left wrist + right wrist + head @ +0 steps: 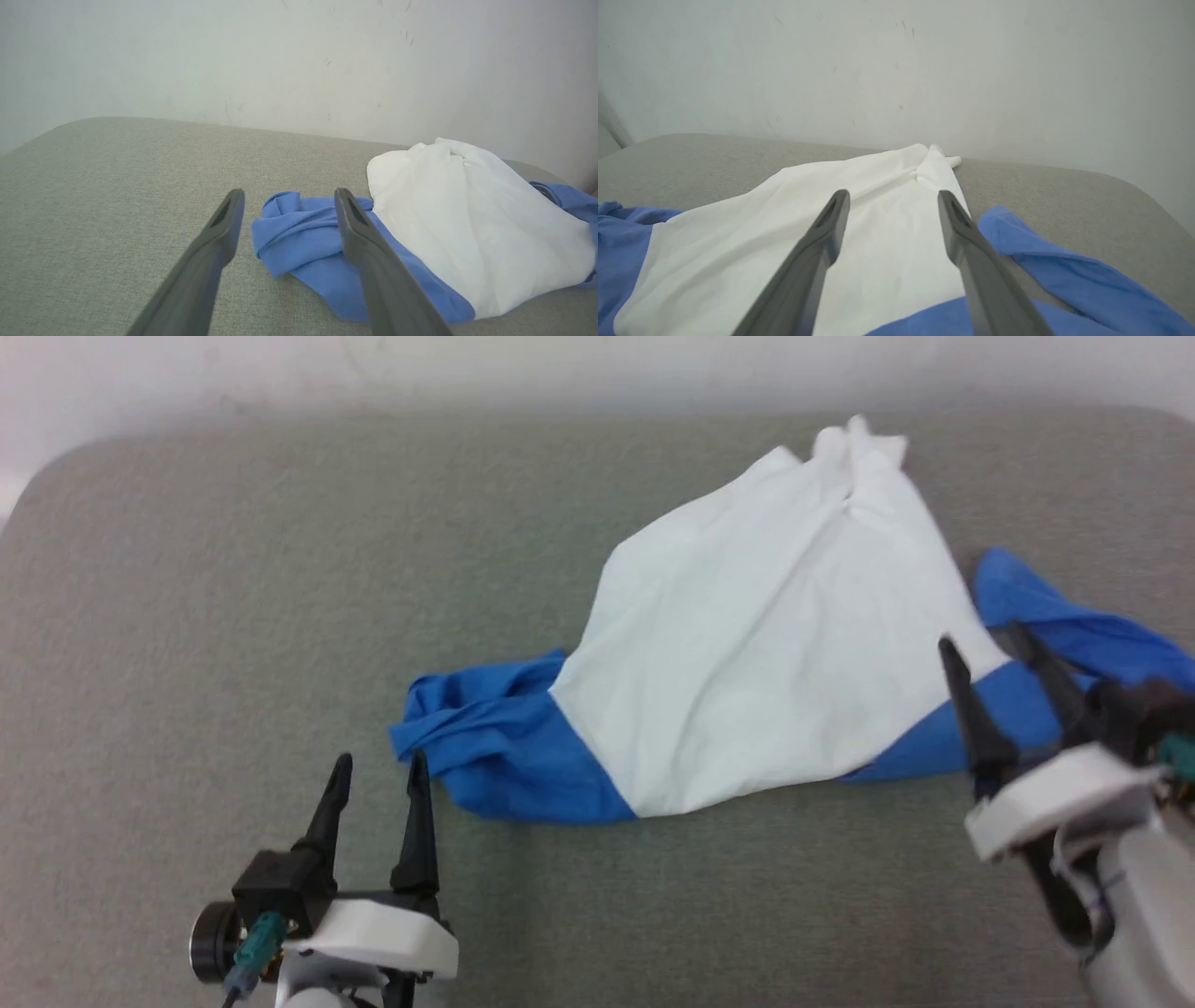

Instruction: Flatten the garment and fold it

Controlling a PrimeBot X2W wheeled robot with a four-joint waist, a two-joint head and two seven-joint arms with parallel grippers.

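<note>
Garment (pixel 747 635): soft white cloth, creased and peaked, with its royal-blue band bunched; it is laid right of centre on a grey woven surface (pixel 233 616). Left gripper (pixel 380 761) and right gripper (pixel 985 639): dark tapered fingers are held spread, nothing pinched.

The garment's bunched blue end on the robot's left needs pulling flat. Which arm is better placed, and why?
Probably left: the open left tool points at the bunched blue end of the garment, tips beside it. The right tool is over the opposite side.
</note>
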